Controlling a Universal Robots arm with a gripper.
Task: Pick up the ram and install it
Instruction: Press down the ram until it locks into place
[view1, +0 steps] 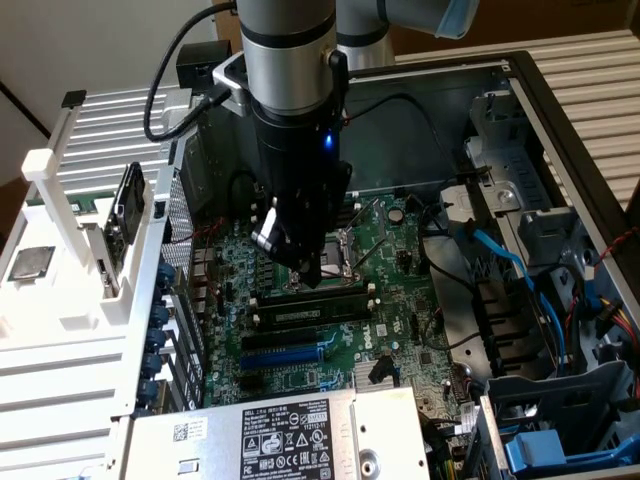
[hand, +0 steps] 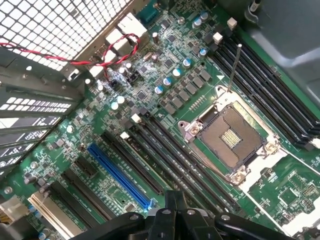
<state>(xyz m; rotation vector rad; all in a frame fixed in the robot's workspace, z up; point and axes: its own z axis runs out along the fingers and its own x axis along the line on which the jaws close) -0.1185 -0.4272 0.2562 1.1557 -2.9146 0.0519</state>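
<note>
One open computer case (view1: 560, 110) lies on its side, its metal walls framing everything inside. The arm (view1: 290, 60) reaches down into it from above, grey and black, with a blue light lit on its side. Under it the green motherboard (view1: 400, 300) covers the case floor. A silver power supply (view1: 200, 440) with a labelled face sits at the near edge. Blue cables (view1: 500, 255) run through the drive bay on the exterior view's right.

Outside the case, on the exterior view's left, stands a white rack (view1: 50, 190). The ram (view1: 126, 215) stands on edge in it, tilted a little, well apart from the gripper. A square chip (view1: 30, 262) lies flat beside the rack.

On the board, long black memory slots (hand: 165, 150) run beside the open CPU socket (hand: 230, 137), with a blue slot (hand: 120, 175) further out. Red wires (hand: 100, 55) cross the corner by the mesh wall.

The gripper (view1: 308, 278) hovers just over the socket and the nearest slots. In the wrist view the gripper (hand: 175, 202) has its fingers pressed together, holding nothing.
</note>
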